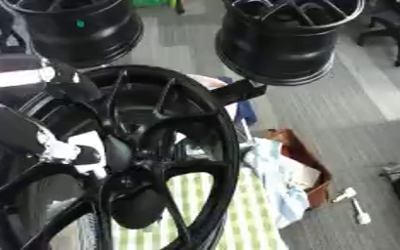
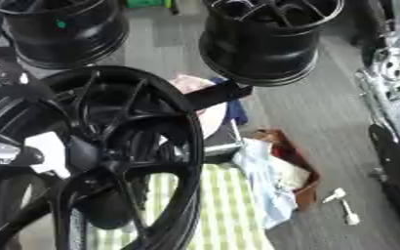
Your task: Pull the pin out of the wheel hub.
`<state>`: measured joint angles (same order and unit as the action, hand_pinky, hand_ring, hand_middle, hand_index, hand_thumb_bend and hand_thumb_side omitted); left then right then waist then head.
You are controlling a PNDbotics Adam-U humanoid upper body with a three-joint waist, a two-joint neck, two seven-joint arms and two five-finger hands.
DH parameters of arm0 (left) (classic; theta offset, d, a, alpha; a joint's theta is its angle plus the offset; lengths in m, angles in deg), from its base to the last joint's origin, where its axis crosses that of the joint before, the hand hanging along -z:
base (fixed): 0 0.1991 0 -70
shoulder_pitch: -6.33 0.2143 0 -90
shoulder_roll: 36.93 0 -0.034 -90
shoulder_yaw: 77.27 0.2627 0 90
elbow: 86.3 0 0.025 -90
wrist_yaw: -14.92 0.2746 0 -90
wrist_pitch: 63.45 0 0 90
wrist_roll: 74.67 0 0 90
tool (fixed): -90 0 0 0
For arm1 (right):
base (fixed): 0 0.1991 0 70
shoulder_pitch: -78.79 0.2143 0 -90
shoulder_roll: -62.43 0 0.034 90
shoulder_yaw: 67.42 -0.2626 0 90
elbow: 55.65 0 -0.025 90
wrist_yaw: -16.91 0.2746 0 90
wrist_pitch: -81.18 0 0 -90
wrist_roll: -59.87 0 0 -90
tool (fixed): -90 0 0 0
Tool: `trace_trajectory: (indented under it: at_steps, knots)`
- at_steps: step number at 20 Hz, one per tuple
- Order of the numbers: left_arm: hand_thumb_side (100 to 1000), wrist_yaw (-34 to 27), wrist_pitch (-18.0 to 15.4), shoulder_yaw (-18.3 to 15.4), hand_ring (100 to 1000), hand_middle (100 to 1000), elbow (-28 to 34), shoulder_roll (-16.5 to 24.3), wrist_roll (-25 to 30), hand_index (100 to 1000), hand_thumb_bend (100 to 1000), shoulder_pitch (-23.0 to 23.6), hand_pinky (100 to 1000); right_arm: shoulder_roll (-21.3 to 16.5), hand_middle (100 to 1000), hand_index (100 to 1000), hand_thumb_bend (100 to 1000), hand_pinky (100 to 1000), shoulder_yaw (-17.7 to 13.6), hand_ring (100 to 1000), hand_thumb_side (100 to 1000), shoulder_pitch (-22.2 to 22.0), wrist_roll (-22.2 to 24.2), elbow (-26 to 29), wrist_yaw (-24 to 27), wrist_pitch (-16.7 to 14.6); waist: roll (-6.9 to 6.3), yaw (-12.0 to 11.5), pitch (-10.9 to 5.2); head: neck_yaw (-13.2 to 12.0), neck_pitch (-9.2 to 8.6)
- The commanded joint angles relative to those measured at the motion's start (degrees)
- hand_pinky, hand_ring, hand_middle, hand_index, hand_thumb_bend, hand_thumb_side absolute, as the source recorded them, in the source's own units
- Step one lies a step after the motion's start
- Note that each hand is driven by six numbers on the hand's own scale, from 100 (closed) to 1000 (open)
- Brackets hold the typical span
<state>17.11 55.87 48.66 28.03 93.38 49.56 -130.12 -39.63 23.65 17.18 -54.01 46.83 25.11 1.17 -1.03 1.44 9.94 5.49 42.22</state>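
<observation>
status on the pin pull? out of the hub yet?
Done: the left arm has reached the big black wheel, with the left hand close by its centre hub. In hand: hard to say; no pin can be made out and the fingers are unclear. Left: the pull itself, as far as these views show. Right hand seen at the right edge.

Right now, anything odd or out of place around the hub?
The wheel hub lies face up, filling the near view. Behind it a brown box spills pale cloth. White pin-like pieces lie loose on the grey floor. I can make out both hands.
</observation>
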Motion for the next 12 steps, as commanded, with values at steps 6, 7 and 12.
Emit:
trace_trajectory:
  at_steps: [6, 7, 12]
  knots:
    - [424, 2.2, 2.3, 0.3, 842, 788, 0.3, -0.2, 1.8, 866, 631, -0.9, 869, -1.0, 711, 787, 100, 777, -0.7, 701, 685, 0.6, -0.2, 0.2, 0.7, -0.1, 0.12, 0.1, -0.39, -0.4, -0.82]
    - [416, 2.4, 2.4, 0.4, 842, 788, 0.3, -0.3, 2.0, 865, 631, -0.9, 868, -1.0, 711, 787, 100, 777, -0.7, 701, 685, 0.6, -0.2, 0.2, 0.8, -0.1, 0.14, 0.1, -0.36, -0.4, -0.86]
    - [373, 3.3, 3.5, 0.4, 837, 781, 0.3, -0.4, 2.5, 860, 627, -0.3, 864, -0.9, 712, 787, 100, 778, -0.7, 701, 686, 0.6, -0.3, 0.2, 0.9, -0.2, 0.24, 0.2, -0.17, -0.5, -1.07]
